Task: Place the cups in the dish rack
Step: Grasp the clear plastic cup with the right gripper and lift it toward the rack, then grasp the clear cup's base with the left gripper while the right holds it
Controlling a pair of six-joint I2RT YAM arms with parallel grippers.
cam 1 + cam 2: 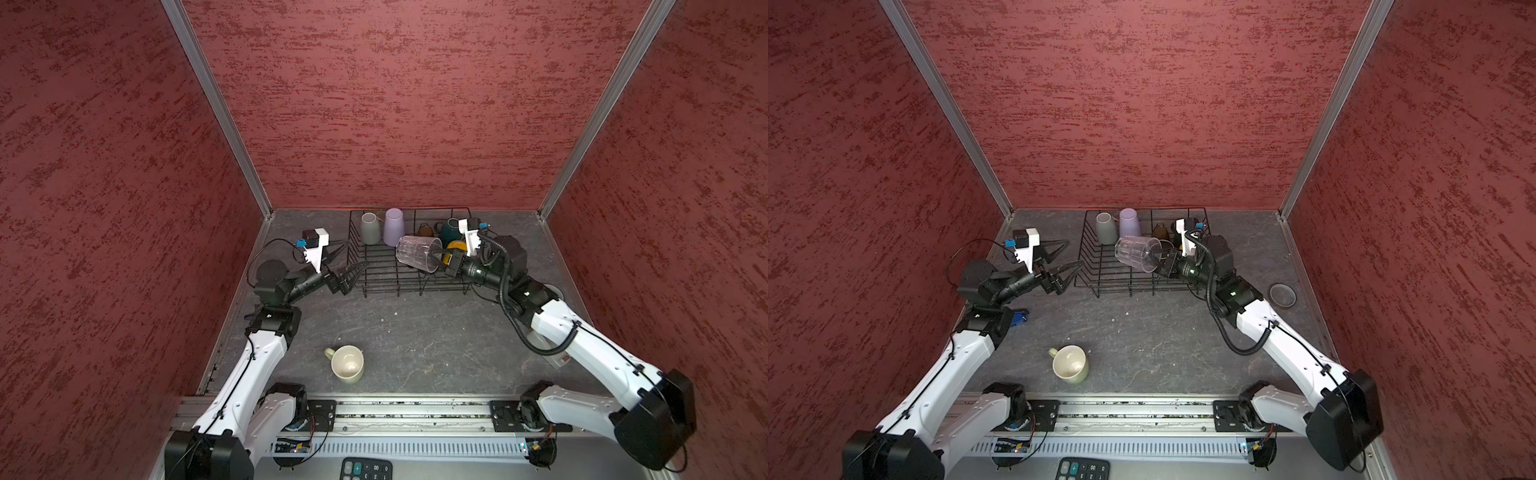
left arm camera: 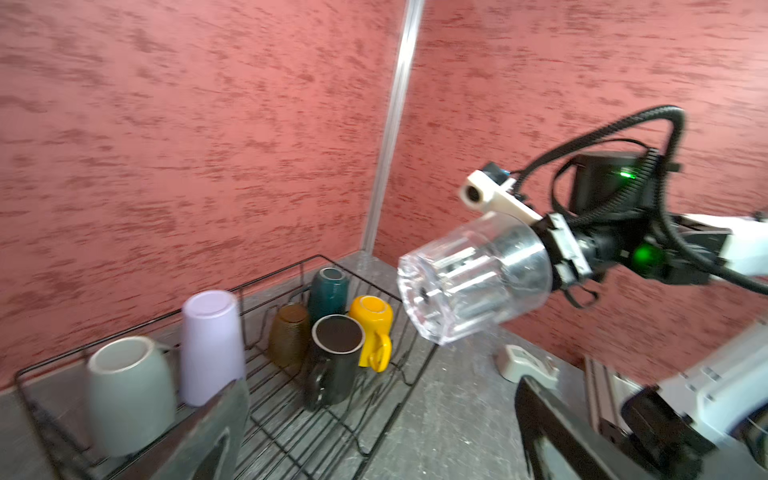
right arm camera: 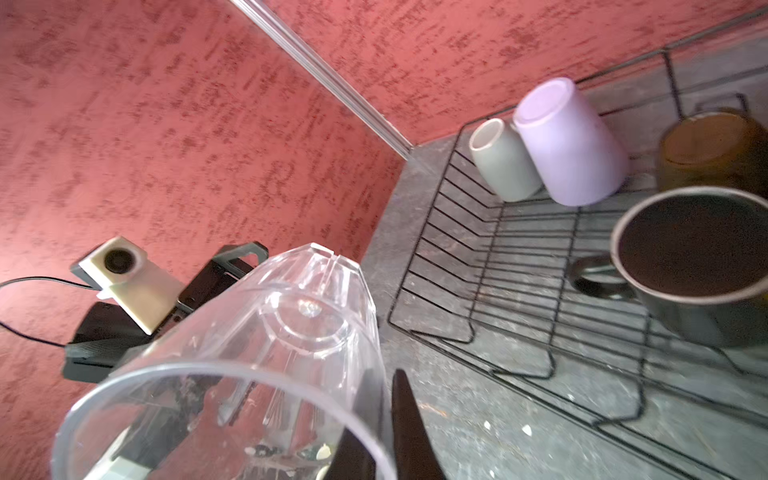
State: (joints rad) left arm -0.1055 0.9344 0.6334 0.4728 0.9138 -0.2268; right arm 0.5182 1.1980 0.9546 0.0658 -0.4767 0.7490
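Observation:
My right gripper (image 1: 436,252) (image 3: 384,386) is shut on the rim of the clear glass (image 1: 417,253) (image 3: 257,353), one finger inside and one outside. The glass hangs on its side above the dish rack (image 1: 415,286), its base pointing left. In the rack stand a grey mug (image 1: 370,228), a lilac tumbler (image 1: 393,227), brown (image 2: 289,332), teal (image 2: 328,293), yellow (image 2: 372,322) and black (image 2: 334,357) mugs, all upside down. A pale-green mug (image 1: 348,365) lies on the table near the front. My left gripper (image 1: 355,255) (image 2: 378,382) is open and holds nothing, just left of the rack.
A grey tape dispenser (image 2: 525,365) sits on the table right of the rack, under my right arm. A dark round dish (image 1: 1282,296) lies by the right wall, a blue item (image 1: 1018,318) by the left arm. Red walls enclose three sides; a calculator (image 1: 365,469) sits at the front.

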